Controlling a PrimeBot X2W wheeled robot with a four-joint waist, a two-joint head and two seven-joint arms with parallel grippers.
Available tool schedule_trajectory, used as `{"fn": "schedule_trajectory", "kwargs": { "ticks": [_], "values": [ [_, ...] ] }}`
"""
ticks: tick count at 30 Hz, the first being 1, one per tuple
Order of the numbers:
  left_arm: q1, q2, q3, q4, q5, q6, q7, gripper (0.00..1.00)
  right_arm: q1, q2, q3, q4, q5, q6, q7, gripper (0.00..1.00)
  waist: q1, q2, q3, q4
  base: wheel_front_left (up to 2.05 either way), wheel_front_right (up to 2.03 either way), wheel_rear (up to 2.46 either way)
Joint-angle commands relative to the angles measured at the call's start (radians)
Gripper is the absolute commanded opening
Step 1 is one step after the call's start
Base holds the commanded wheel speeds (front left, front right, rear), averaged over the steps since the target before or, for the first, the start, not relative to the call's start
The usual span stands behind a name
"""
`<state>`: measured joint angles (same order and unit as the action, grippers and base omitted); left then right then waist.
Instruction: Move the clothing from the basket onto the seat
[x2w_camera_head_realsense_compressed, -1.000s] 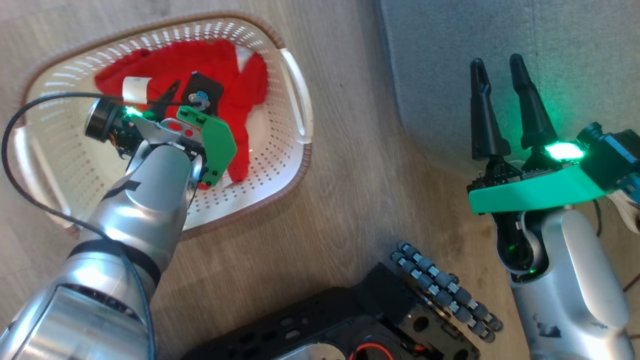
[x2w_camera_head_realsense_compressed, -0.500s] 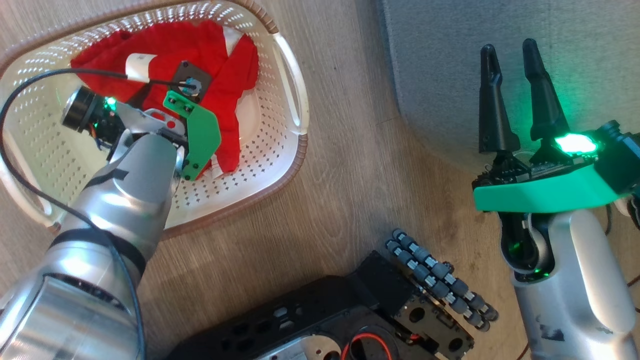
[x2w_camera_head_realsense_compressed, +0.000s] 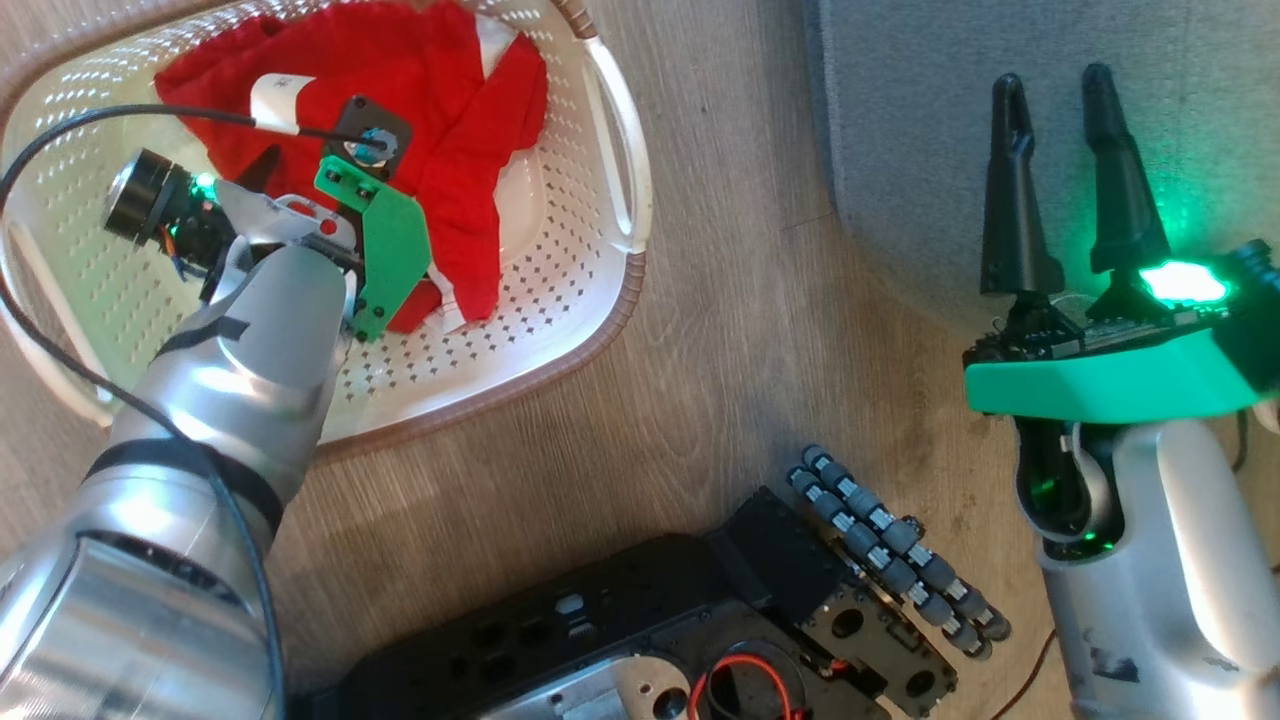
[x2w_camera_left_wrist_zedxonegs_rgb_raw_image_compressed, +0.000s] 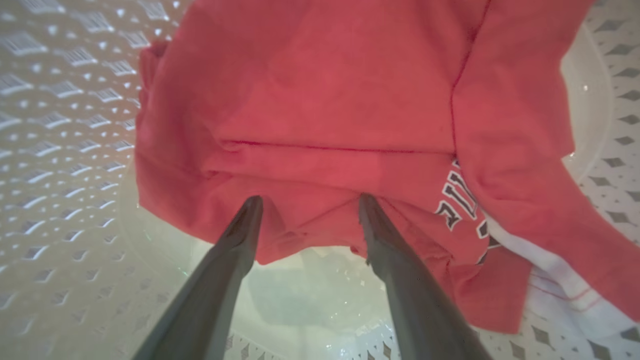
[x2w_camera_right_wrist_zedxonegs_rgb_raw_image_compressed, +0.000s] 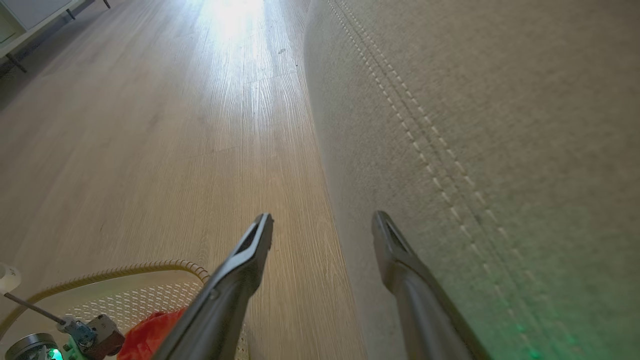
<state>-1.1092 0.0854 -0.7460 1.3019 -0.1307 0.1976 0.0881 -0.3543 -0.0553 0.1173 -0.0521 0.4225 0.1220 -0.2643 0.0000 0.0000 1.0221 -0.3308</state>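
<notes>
A pale wood-grain plank floor runs throughout. A white cabinet on thin dark legs stands on it, and near the cabinet a bright patch of light glares off the boards.

Forearms: glossy silver-grey shells. The left forearm has a black band and a short black stripe. Each wrist carries a bright green plate with a lit green LED.

Left hand, right hand: two long, dark, tapering fingers each.

A thin black cable plugs in at the left wrist.

Black base has grey rollers and a red wire.
</notes>
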Motion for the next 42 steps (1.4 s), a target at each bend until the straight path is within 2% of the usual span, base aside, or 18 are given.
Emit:
{"fn": "schedule_trajectory", "kwargs": {
  "ticks": [1, 21, 31, 32, 33, 34, 42],
  "values": [
    [0.001, 0.008, 0.003, -0.011, 0.003, 0.009, 0.004, 1.0, 0.049, 0.005, 0.037, -0.011, 0.01, 0.009, 0.003, 1.0, 0.0, 0.0, 0.004, 0.004, 0.0, 0.0, 0.0],
    [-0.029, -0.018, -0.034, -0.011, -0.013, 0.001, -0.013, 1.0, 0.029, 0.005, -0.011, -0.054, -0.004, 0.009, 0.003, 1.0, 0.0, 0.0, 0.035, 0.024, 0.0, 0.0, 0.0],
    [-0.039, -0.026, -0.058, -0.011, -0.024, -0.027, 0.05, 1.0, 0.032, 0.005, -0.008, -0.069, -0.014, 0.009, 0.003, 1.0, 0.0, 0.0, 0.038, 0.026, 0.0, 0.0, 0.0],
    [-0.042, -0.027, -0.056, -0.011, -0.03, -0.031, 0.045, 0.84, 0.032, 0.005, -0.007, -0.07, -0.014, 0.009, 0.003, 1.0, 0.0, 0.0, 0.038, 0.026, 0.0, 0.0, 0.0],
    [-0.045, -0.027, -0.054, -0.011, -0.035, -0.036, 0.037, 0.16, 0.032, 0.005, -0.007, -0.071, -0.015, 0.009, 0.003, 1.0, 0.0, 0.0, 0.038, 0.026, 0.0, 0.0, 0.0],
    [-0.047, -0.029, -0.053, -0.011, -0.043, -0.043, 0.033, 0.0, 0.032, 0.005, -0.007, -0.073, -0.018, 0.009, 0.003, 1.0, 0.0, 0.0, 0.038, 0.027, 0.0, 0.0, 0.0],
    [-0.055, -0.032, -0.059, -0.011, -0.062, -0.049, 0.031, 0.0, 0.022, 0.005, -0.008, -0.076, -0.024, 0.009, 0.003, 1.0, 0.0, 0.0, 0.04, 0.034, 0.0, 0.0, 0.0]
  ]
}}
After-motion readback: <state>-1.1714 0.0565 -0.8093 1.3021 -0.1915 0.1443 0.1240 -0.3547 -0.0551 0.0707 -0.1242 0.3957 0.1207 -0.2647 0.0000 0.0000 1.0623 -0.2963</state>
